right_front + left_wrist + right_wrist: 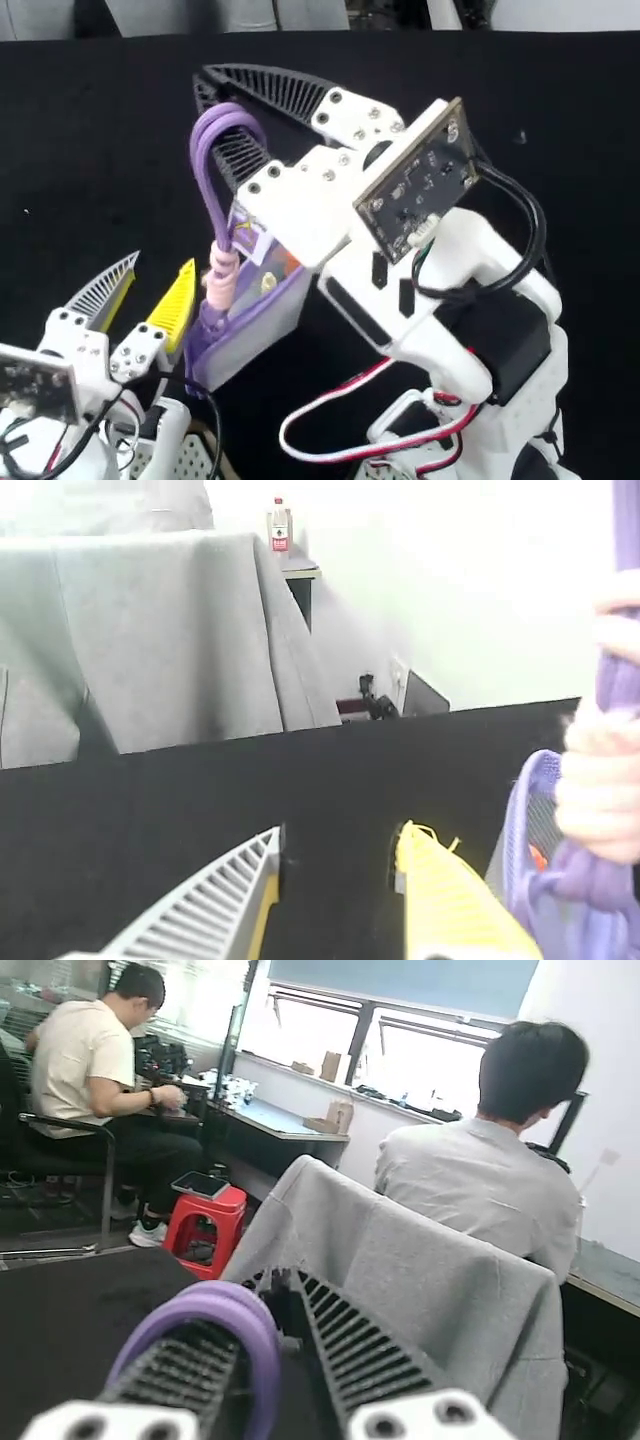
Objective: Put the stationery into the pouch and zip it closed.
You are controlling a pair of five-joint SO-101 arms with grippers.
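A purple pouch (250, 310) with a clear side hangs tilted from its purple loop strap (215, 160); orange and other items show inside it. A pink piece (222, 275) sits where strap meets pouch. My right gripper (207, 92), with black ribbed fingers, is shut on the strap (200, 1315), which passes between its fingers in the right wrist view (272, 1282). My left gripper (162, 262), with one grey and one yellow finger, stands open just left of the pouch. Nothing lies between the fingers of my left gripper (340, 832); the pouch (545, 880) hangs beside the yellow finger.
A black cloth covers the table (90, 150). The right arm's camera board (420, 180) and red and white cables (330, 420) crowd the near right side. A grey draped chair (150, 630) stands past the table's far edge.
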